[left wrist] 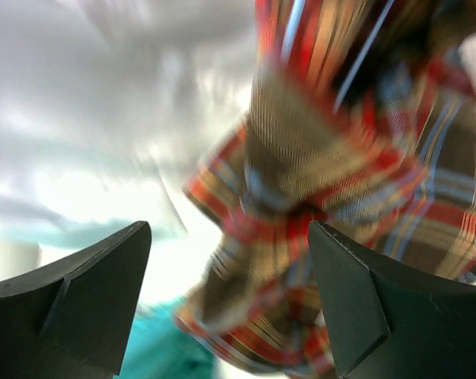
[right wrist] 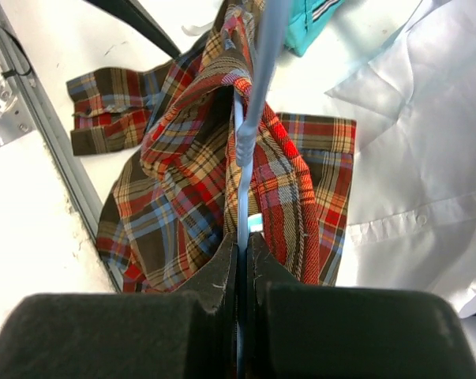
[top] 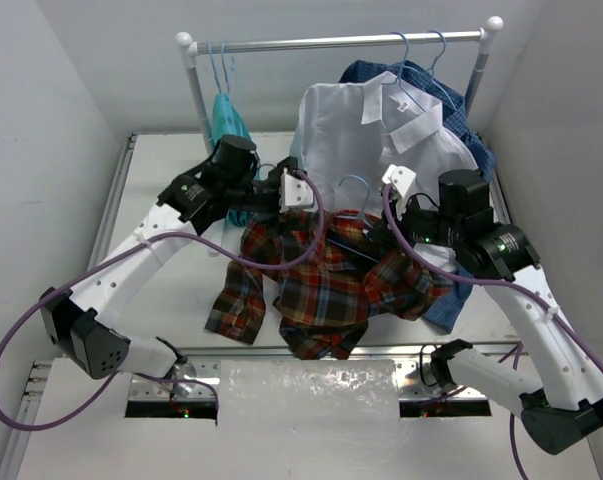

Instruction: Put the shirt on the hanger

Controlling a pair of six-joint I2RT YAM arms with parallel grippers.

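White-walled booth, white table [top: 151,165], a white clothes rail [top: 331,43] across the far end. Beyond both pincers the rail carried a white shirt [top: 366,130], with a blue checked shirt [top: 461,100] behind it and a teal garment [top: 229,120] by the left post.

The right pincer [right wrist: 244,257] was clamped tight on the wire of the hanger [right wrist: 249,130] and held it up off the table. The shirt [top: 321,285] hung bunched around that wire just ahead of the right pincer's tips. One sleeve lay on the table below and to its left.

The left pincer [left wrist: 230,268] stood with jaws wide apart and nothing gripped between them. Plaid cloth sat just in front of its tips, too blurred in the wrist view to tell whether it touched.

My reading was that the shoulders were not yet seated, since the shirt was gathered on the wire rather than spread along it. To do this step well:
- The right pincer should hold the hanger steady and level.
- The left should take a single layer at the collar or shoulder seam.
- It should then draw that layer outward until it caps the wire's end.

Catching a sleeve, or both layers at once, would likely drag the whole bundle off the wire.
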